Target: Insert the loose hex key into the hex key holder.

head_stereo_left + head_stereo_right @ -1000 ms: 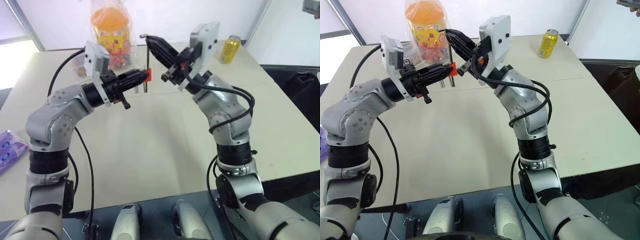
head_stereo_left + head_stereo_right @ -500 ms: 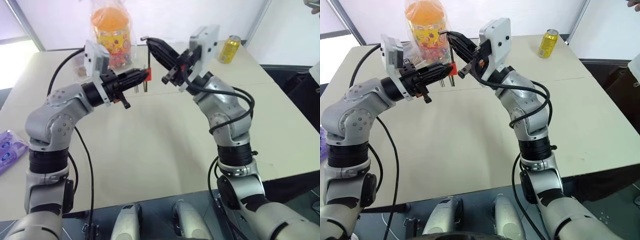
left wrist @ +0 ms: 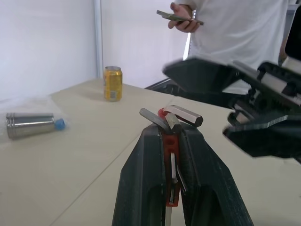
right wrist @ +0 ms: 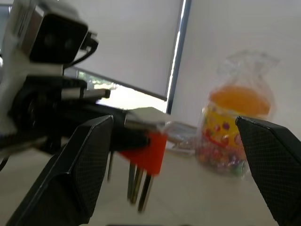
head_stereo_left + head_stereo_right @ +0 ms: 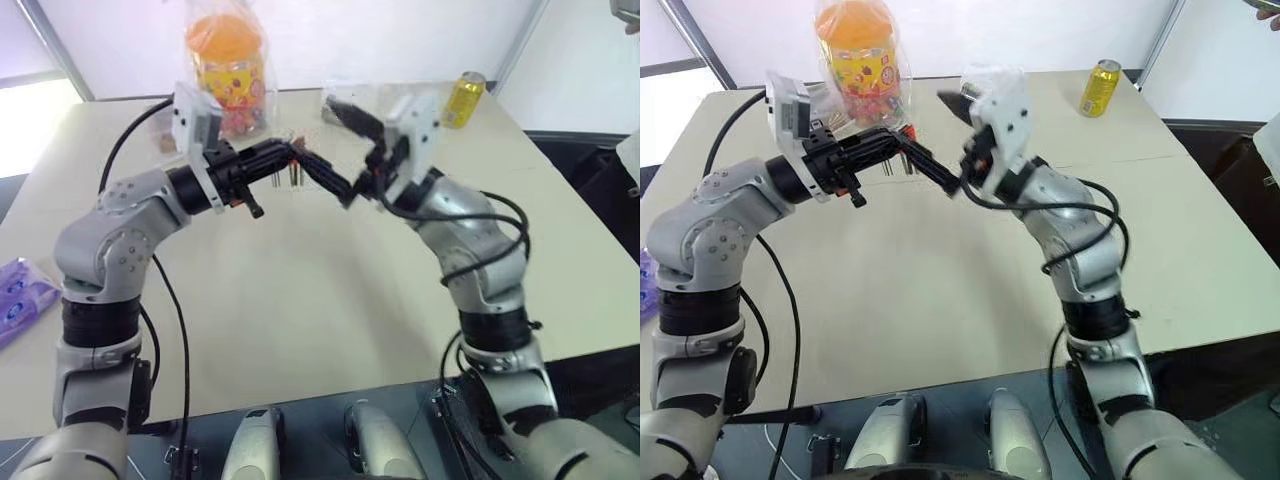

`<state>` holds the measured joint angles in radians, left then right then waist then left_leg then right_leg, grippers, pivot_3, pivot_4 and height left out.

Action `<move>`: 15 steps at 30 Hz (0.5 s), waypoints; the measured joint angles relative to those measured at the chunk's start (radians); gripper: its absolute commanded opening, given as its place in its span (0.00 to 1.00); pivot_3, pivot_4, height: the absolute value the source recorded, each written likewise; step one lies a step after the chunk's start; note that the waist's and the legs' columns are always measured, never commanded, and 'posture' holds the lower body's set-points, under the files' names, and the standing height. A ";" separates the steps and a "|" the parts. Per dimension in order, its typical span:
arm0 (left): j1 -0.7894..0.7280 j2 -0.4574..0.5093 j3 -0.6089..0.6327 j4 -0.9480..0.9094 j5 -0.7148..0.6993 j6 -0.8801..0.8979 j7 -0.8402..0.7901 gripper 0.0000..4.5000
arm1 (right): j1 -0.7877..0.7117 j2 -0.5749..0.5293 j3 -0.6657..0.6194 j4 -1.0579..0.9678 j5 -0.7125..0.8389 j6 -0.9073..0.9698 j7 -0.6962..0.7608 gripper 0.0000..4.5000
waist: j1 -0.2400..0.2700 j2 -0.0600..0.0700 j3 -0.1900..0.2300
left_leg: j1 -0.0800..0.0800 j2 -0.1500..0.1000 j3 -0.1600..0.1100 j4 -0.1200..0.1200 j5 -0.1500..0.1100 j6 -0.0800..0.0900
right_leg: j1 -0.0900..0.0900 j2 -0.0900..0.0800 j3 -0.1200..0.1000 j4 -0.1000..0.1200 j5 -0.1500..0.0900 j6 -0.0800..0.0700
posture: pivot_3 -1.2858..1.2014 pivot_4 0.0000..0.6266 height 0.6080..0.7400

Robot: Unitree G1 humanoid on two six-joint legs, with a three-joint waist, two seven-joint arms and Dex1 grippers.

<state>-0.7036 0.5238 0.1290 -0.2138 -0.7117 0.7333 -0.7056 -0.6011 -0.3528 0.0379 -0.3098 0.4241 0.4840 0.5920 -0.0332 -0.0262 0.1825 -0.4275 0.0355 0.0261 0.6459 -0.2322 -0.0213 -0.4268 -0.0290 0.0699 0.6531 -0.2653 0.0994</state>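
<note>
My two head cameras sit side by side above the arms, looking forward and down across the table (image 5: 300, 300); they share nearly the same scene, slightly offset. My left wrist camera looks along the left gripper (image 3: 170, 141) at close range, toward the yellow can (image 3: 112, 83) and a person (image 3: 235, 33) beyond the table's far end. My right wrist camera looks between the right gripper's fingers (image 4: 80, 174) at the hex key holder (image 4: 149, 153), very near, with the candy jar (image 4: 233, 127) behind. Both wrist views take in the holder from opposite sides.
</note>
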 measured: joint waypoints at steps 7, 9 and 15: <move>0.069 -0.105 -0.066 0.035 0.011 0.003 0.022 0.00 | 0.221 -0.218 -0.161 -0.176 0.111 0.178 0.027 0.99 | 0.011 0.000 0.000 | 0.001 0.000 0.000 0.001 0.000 0.001 | 0.000 0.002 0.001 -0.001 0.000 0.000 | 0.52 0.24 1.00; 0.078 -0.134 -0.088 0.056 0.014 0.003 0.019 0.00 | 0.223 -0.233 -0.184 -0.212 0.130 0.193 0.021 0.99 | 0.012 0.000 0.000 | 0.001 0.001 0.000 0.001 0.000 0.001 | 0.001 0.003 0.001 -0.001 0.000 0.000 | 0.52 0.24 1.00; 0.108 -0.307 -0.157 0.222 0.032 0.002 0.027 0.00 | 0.244 -0.259 -0.216 -0.247 0.147 0.232 -0.018 0.99 | 0.022 0.000 0.000 | 0.000 -0.001 0.000 0.002 0.000 0.001 | 0.001 0.002 0.001 -0.003 0.000 0.000 | 0.52 0.24 1.00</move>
<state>-0.5956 0.2170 -0.0275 0.0081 -0.6796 0.7351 -0.6790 -0.3575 -0.6116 -0.1777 -0.5563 0.5709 0.7158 0.5737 -0.0116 -0.0263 0.1824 -0.4278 0.0349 0.0262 0.6484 -0.2322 -0.0207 -0.4254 -0.0272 0.0712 0.6504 -0.2655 0.0995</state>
